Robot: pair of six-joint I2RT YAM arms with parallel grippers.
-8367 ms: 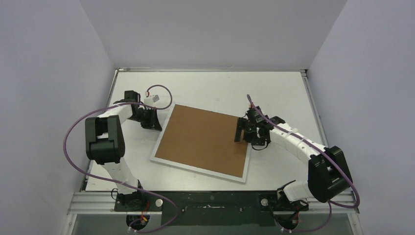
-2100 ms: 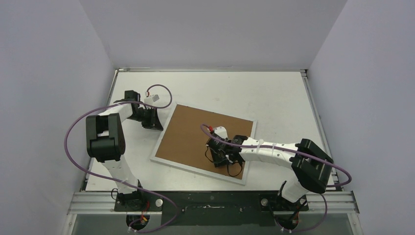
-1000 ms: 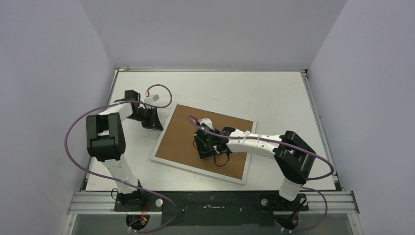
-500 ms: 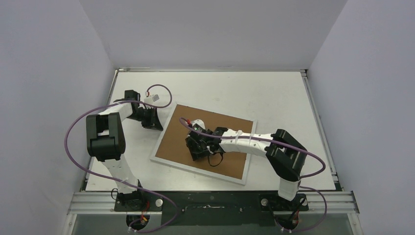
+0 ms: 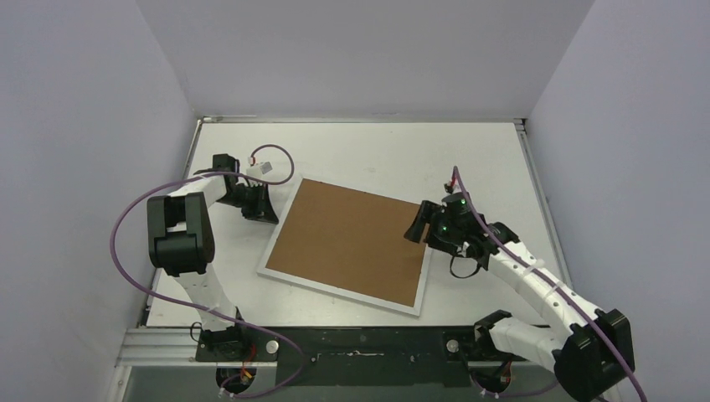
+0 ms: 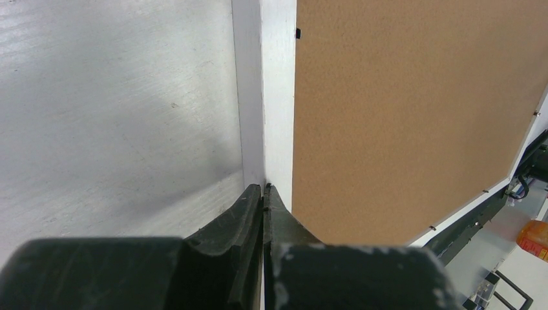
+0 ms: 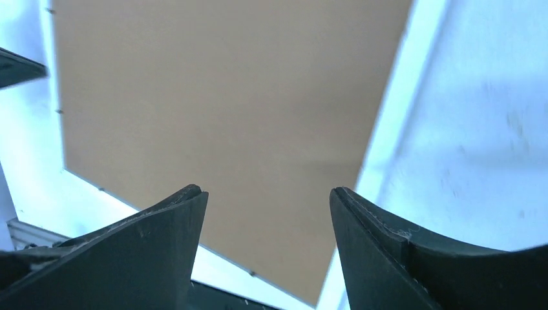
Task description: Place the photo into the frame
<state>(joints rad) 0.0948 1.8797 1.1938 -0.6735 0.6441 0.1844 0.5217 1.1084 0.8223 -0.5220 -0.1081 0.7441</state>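
The frame lies flat on the table, its narrow white border around a brown backing board that fills its middle. The photo is hidden. My left gripper is shut, with its tips resting against the outer edge of the frame's white border midway along the left side; nothing shows between the fingers. My right gripper hovers over the frame's right edge. In the right wrist view it stands open and empty above the backing board and the border.
The white table is walled on three sides. A black rail with both arm bases runs along the near edge. Purple cables loop off both arms. An orange object shows past the table's edge in the left wrist view.
My right arm has pulled back from the middle of the backing board to the frame's right edge, and its jaws are closing. The left arm and the frame have not moved.
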